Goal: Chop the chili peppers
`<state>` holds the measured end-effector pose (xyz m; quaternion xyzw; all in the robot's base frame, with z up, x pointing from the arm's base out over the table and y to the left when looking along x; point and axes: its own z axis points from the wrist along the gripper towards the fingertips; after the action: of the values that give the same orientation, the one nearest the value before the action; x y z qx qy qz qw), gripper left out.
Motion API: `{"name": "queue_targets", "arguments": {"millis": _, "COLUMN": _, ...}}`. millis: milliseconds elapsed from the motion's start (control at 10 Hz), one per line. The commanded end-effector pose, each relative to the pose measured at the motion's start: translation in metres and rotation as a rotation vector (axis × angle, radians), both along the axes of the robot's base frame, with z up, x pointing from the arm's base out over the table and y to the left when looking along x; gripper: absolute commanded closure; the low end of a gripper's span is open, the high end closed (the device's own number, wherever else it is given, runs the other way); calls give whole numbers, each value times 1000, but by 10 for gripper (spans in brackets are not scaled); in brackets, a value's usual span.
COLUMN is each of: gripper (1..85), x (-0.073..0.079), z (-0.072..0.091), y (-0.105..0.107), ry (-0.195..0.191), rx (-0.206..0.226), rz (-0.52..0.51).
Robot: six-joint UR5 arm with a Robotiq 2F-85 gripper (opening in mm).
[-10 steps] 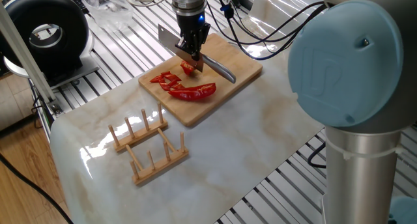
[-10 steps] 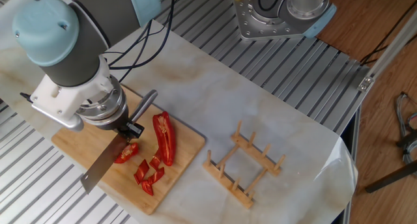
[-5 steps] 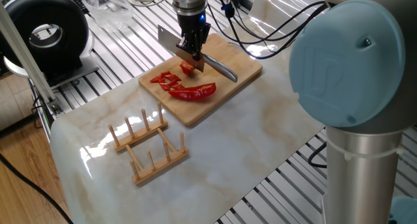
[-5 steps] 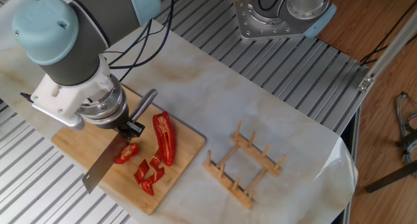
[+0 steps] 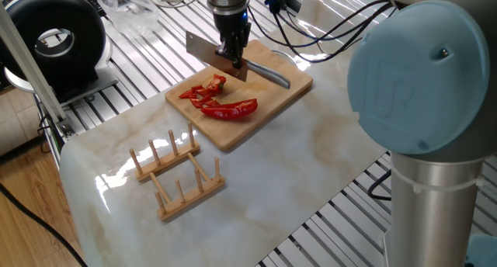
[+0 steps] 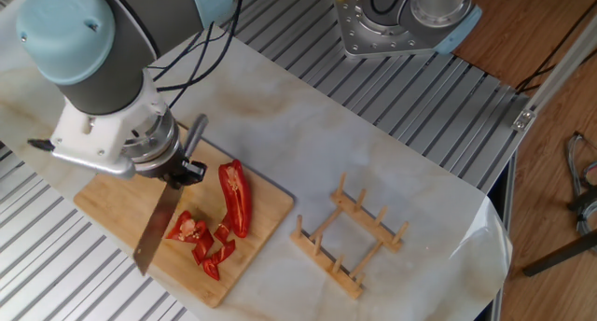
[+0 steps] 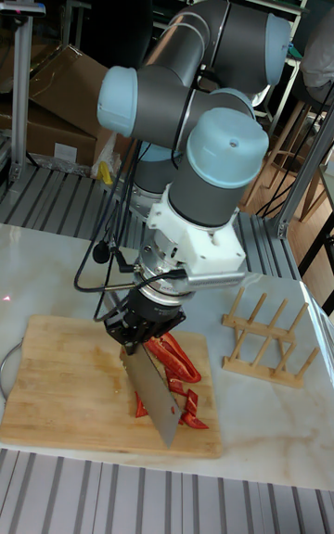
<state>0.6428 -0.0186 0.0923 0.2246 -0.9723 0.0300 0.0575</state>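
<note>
A robot arm's hand (image 5: 232, 56) is clamped on a kitchen knife (image 6: 157, 231) above a wooden cutting board (image 6: 107, 207) on a marble desk (image 5: 295, 158). Compared with a second ago, the knife has barely moved, and still hangs beside the cut pieces. The chili peppers (image 5: 217, 101) lie on the board: one long curved half and several small red bits next to it. A wooden dish rack (image 5: 176, 174) stands apart on the desk.
</note>
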Motion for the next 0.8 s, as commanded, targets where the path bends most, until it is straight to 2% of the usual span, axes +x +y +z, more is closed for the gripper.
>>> {"name": "queue_targets", "arguments": {"millis": 0, "gripper": 843, "x": -5, "z": 5, "y": 5, "ry": 52, "rx": 10, "rz": 103}}
{"name": "queue_targets", "arguments": {"millis": 200, "gripper": 843, "x": -8, "z": 3, "y": 12, "ry": 94, "rx": 26, "rz": 175}}
{"name": "queue_targets", "arguments": {"millis": 300, "gripper": 843, "x": -7, "z": 1, "y": 13, "ry": 100, "rx": 37, "rz": 219}}
{"name": "queue_targets", "arguments": {"millis": 700, "gripper": 843, "x": 20, "z": 6, "y": -2, "ry": 5, "rx": -7, "rz": 335}}
